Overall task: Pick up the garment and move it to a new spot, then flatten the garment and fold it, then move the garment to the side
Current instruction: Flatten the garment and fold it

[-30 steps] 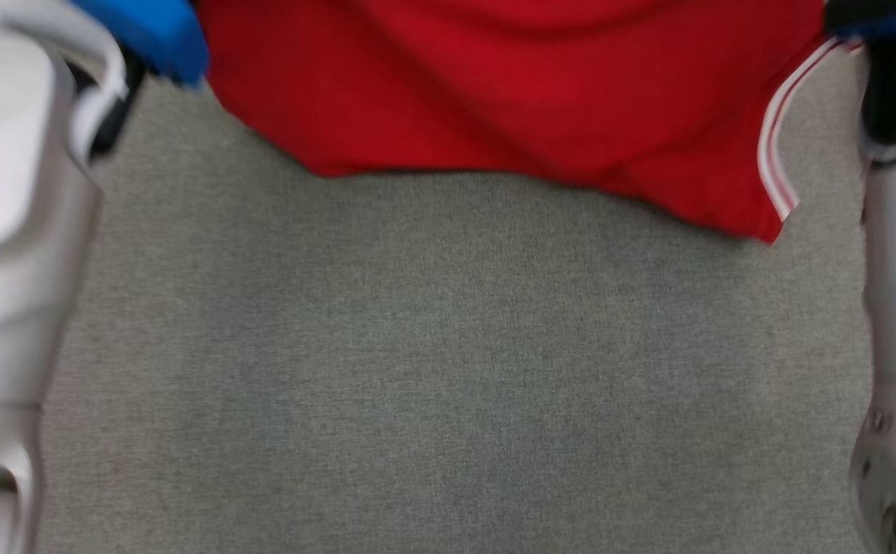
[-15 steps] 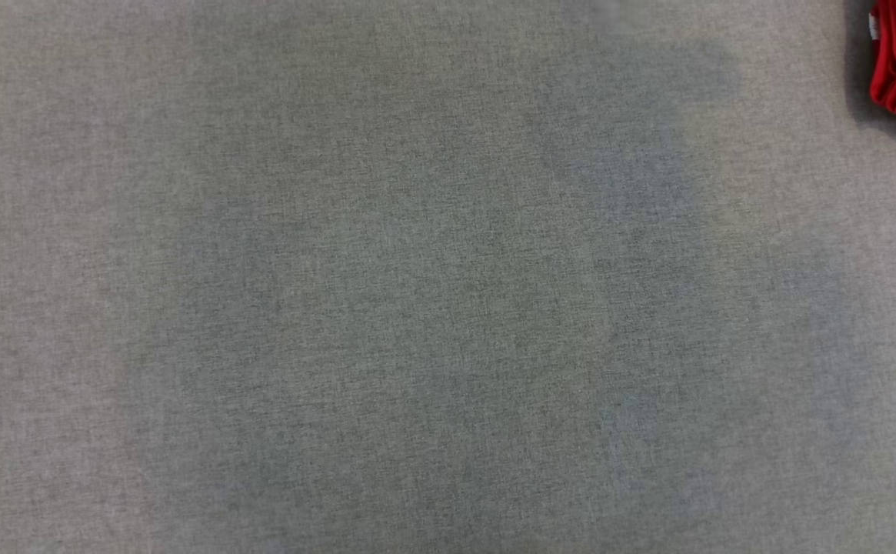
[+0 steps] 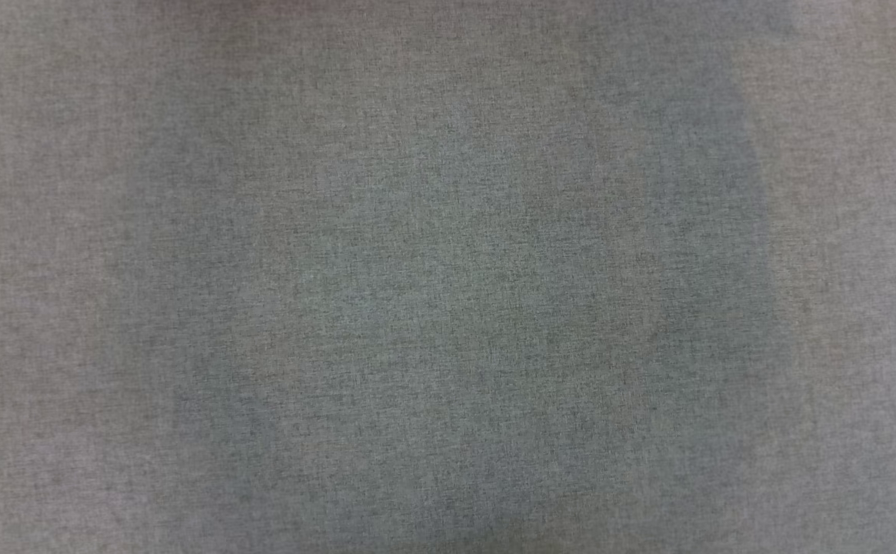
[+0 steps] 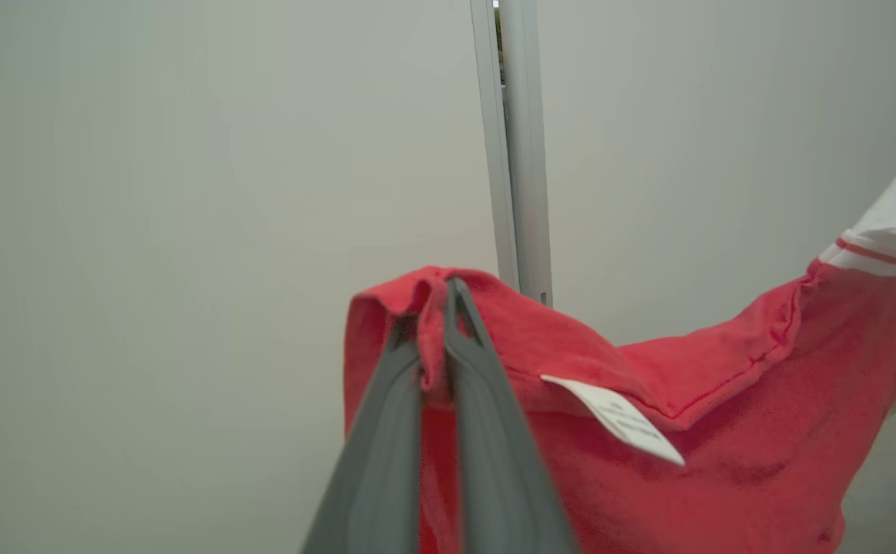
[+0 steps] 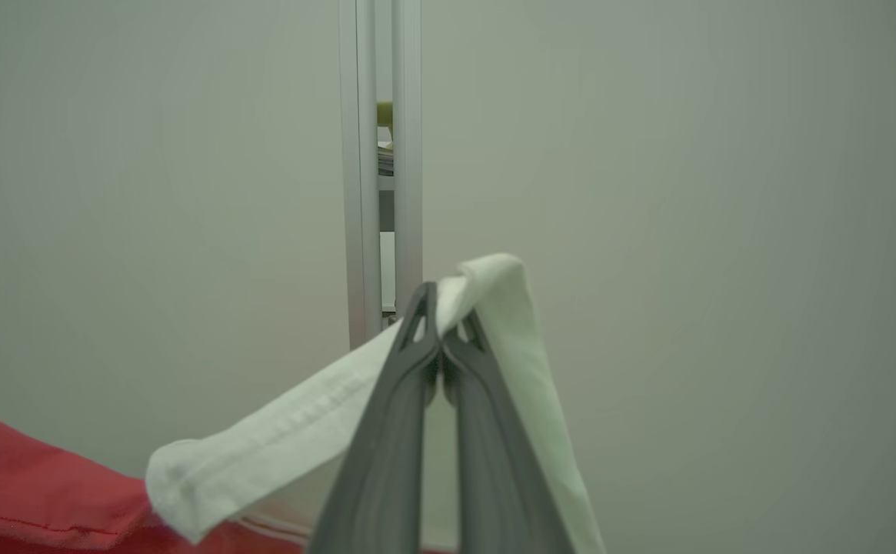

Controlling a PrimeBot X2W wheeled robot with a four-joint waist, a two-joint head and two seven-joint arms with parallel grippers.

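**While held at two edges, red garment [image 4: 724, 477] hangs stretched crosswise**

Closed tight, the left gripper [image 4: 445, 288] has a fold of the garment's red edge squeezed between its tips. A white label [image 4: 617, 419] sticks out of the cloth just beside it. The right gripper [image 5: 441, 308] is likewise closed, its tips clamped on a white, hemmed band of the same garment. From the left grip the cloth runs sideways to that view's right edge, where red meets white trim. Its long axis lies across, from one gripper to the other, the red body sagging below. The head view looks onto a grey woven surface [image 3: 448, 277].
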